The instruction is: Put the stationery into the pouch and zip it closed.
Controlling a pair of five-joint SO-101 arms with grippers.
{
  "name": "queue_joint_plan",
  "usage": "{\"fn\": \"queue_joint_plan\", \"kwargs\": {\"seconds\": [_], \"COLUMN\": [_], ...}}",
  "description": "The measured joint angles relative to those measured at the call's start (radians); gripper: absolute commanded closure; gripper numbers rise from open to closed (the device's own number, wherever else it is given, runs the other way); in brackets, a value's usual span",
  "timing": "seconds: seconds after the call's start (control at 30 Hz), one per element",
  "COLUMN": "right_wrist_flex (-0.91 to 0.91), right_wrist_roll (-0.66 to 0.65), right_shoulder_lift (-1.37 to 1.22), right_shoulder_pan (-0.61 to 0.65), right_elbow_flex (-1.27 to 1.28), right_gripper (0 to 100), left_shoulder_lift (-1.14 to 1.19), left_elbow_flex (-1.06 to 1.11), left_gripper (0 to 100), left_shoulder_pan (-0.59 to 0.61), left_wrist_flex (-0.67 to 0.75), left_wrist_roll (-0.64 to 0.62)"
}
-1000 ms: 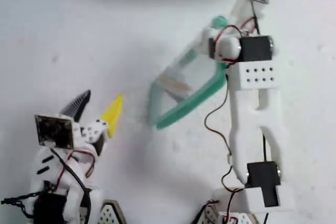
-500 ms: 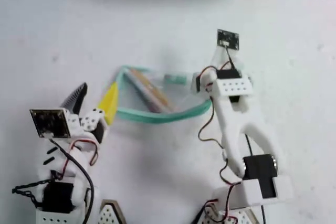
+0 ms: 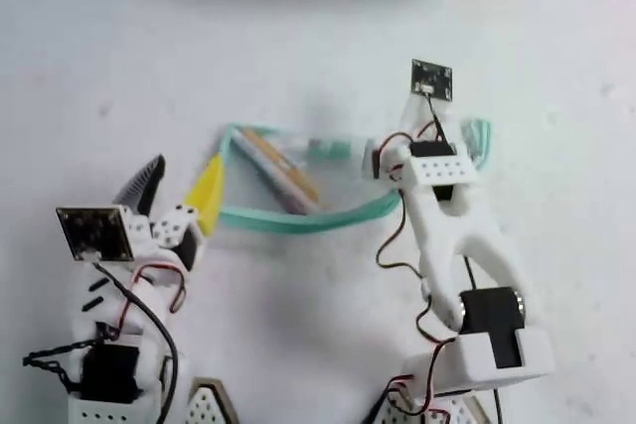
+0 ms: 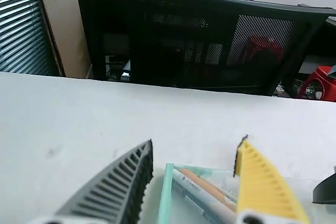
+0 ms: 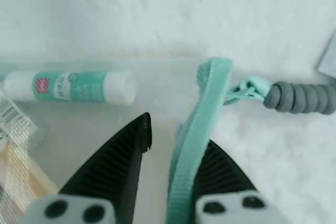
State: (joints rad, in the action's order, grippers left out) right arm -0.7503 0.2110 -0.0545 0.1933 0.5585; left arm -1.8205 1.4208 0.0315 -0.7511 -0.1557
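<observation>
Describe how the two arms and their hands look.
The left arm and right arm are white plastic with black motor blocks and loose red and black wires. The left hand has one dark grey ribbed finger and one yellow ribbed one. The right hand has two black fingers, and its arm has rows of small holes near the wrist.

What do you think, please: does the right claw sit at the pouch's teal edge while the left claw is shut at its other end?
No: the left claw is open, not shut. The left wrist view shows its fingers apart at the end of the pouch. The right claw does sit at the teal edge.
</observation>
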Motion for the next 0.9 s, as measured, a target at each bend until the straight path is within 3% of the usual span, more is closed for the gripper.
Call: {"fn": "queue_joint_plan", "kwargs": {"seconds": [0.4,0.63,0.9], "right_wrist_flex": [0.078,-0.057,-0.166], "right_wrist_roll": [-0.009,-0.015,-0.02], "right_shoulder_lift": [-0.055,-0.183,-0.259], "right_shoulder_pan": [-0.023,-0.025,-0.023], "right_elbow_flex": [-0.055,-0.245,-0.345], "right_gripper": [97.4,83.4,75.5], "left_shoulder_lift": [0.0,0.0,0.0], "left_elbow_flex": [0.0,0.0,0.0], "left_gripper": [73,73,73], "left_shoulder_pan": [-0.031,-0.038,-0.037], "left_wrist_flex": [-0.002,-0.002,-0.002], "left_wrist_roll": [0.0,0.0,0.0]}}
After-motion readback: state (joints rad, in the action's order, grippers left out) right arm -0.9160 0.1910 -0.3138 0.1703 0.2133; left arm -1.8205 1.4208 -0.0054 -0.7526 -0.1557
